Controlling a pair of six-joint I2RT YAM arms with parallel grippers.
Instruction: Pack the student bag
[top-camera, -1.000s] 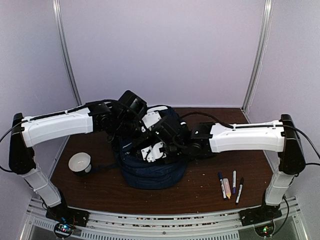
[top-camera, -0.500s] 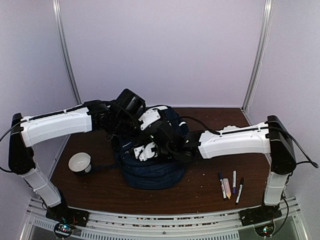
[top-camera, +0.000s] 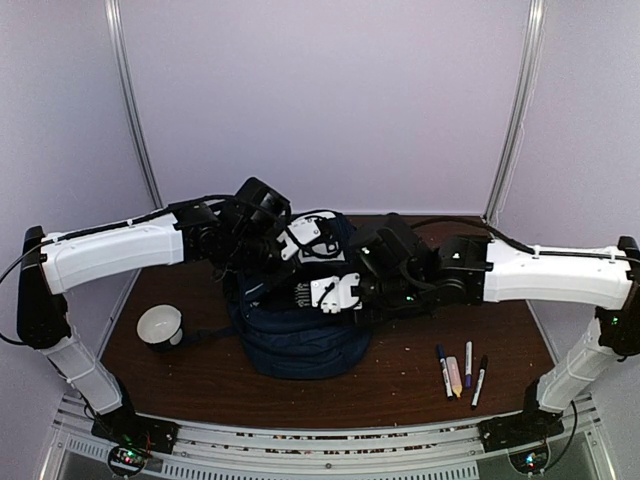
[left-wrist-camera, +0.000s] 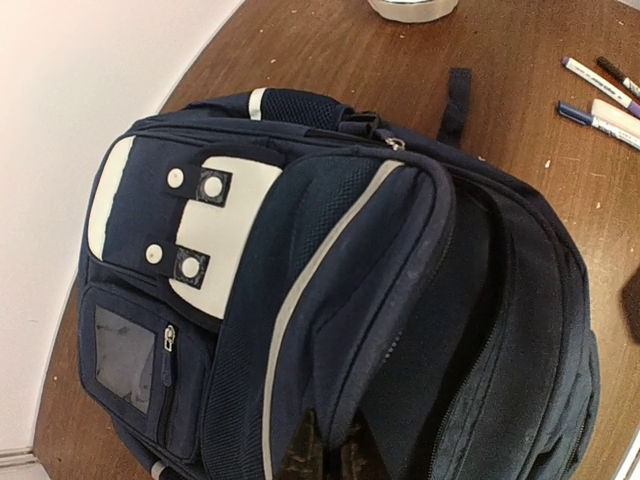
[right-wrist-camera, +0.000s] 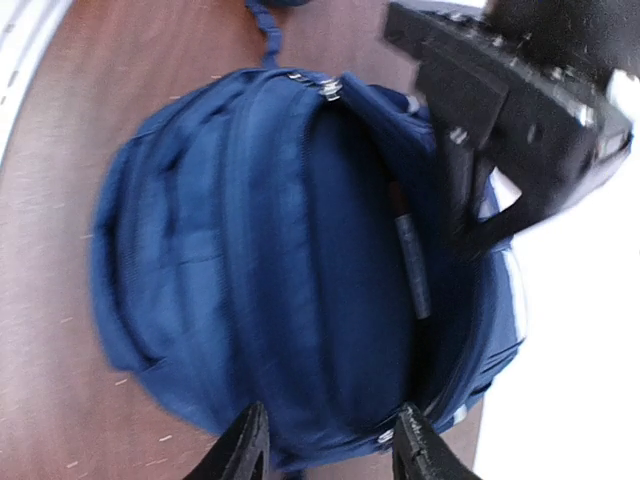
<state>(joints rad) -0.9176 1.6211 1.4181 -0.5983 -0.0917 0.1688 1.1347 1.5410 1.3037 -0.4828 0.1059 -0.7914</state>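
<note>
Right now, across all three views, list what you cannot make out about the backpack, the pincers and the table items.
Backpack contents: left wrist view, the main opening is in shadow; right wrist view, motion blur leaves the slim grey item inside unidentifiable.
White cup: left wrist view, cut by the top edge.
Left pincer: top view, dark tips hard to make out against the dark backpack.
</note>
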